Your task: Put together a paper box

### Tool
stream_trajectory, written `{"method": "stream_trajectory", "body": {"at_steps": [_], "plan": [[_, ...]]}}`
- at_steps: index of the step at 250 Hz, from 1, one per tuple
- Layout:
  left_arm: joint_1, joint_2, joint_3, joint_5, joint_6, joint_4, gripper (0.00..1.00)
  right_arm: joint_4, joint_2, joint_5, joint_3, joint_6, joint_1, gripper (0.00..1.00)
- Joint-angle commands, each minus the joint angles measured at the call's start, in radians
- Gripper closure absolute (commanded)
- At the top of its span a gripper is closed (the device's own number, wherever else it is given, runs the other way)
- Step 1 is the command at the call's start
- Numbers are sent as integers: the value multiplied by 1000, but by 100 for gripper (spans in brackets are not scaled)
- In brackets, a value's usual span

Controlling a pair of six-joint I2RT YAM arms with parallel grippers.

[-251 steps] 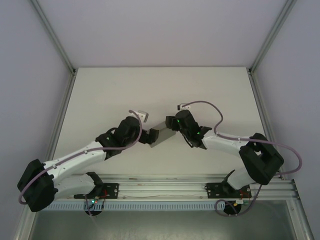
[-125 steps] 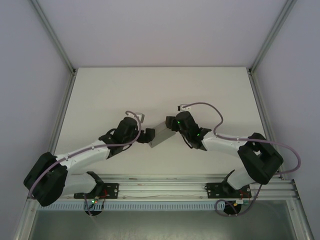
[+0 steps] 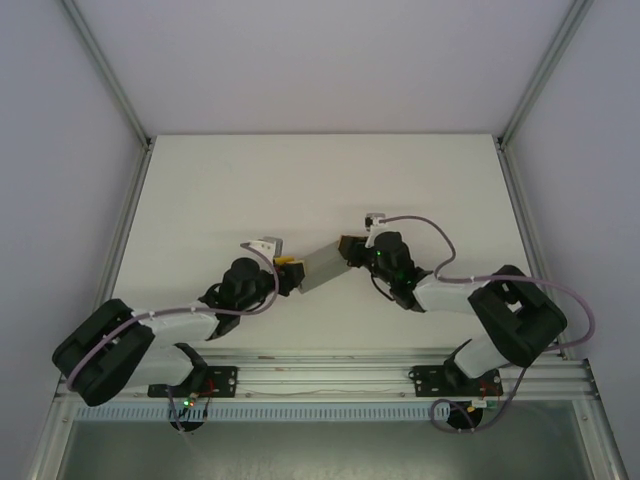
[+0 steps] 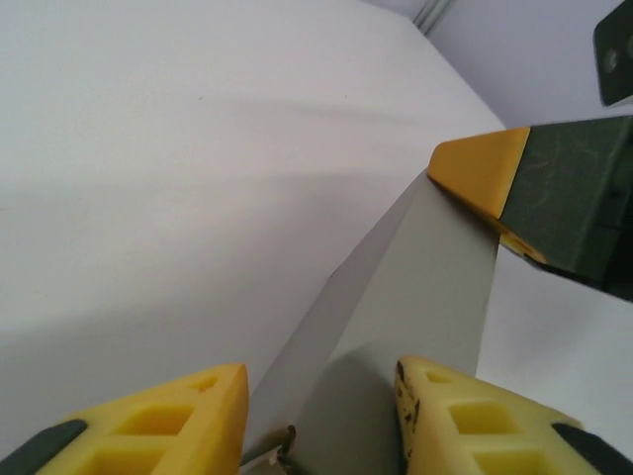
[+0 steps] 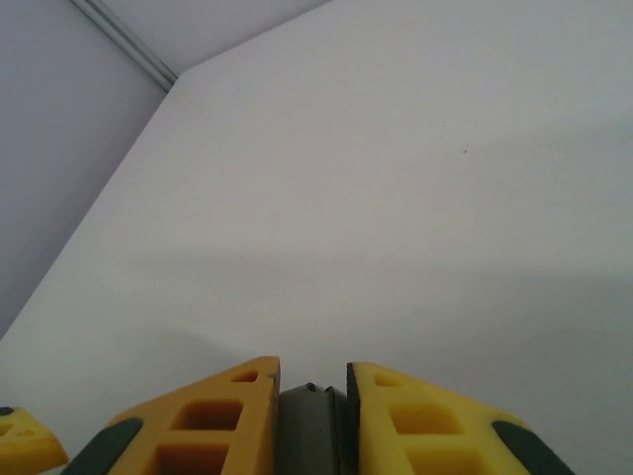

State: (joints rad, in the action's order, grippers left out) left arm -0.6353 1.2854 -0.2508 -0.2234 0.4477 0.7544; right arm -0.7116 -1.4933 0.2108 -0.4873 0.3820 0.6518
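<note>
From above, the paper box (image 3: 322, 265) sits over the middle of the white table (image 3: 320, 180), a little toward its near edge. It is a grey rectangular piece, slanted so that its left end is nearer my bases than its right end. My left gripper (image 3: 291, 272) is at the box's left end and my right gripper (image 3: 350, 247) is at its right end, so the box is between the two. Whether it rests on the table or is lifted off it, I cannot tell from here.

Through my left wrist camera, my left gripper (image 4: 321, 421) has its two yellow fingers (image 4: 158, 421) on either side of the box (image 4: 415, 297). Both are still closing on its grey sides, so I am not gripping it yet. The box runs away from me up to the right, where a yellow-tipped finger of my right gripper (image 4: 485, 170) touches its far end.

Through my right wrist camera, my right gripper (image 5: 313, 421) is closed nearly all the way. Its yellow fingers (image 5: 203, 421) pinch a thin dark grey edge of the box (image 5: 313, 426). Beyond it lies bare table (image 5: 396, 198).
</note>
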Motion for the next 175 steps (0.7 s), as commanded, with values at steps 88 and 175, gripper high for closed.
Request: {"method": "stream_trajectory", "body": {"at_steps": [88, 175], "plan": [[-49, 202, 58, 100, -71, -51, 88, 119, -133, -21, 131, -81, -21, 100], [-48, 11, -144, 192, -122, -365, 21, 419, 19, -69, -55, -67, -20, 74]]}}
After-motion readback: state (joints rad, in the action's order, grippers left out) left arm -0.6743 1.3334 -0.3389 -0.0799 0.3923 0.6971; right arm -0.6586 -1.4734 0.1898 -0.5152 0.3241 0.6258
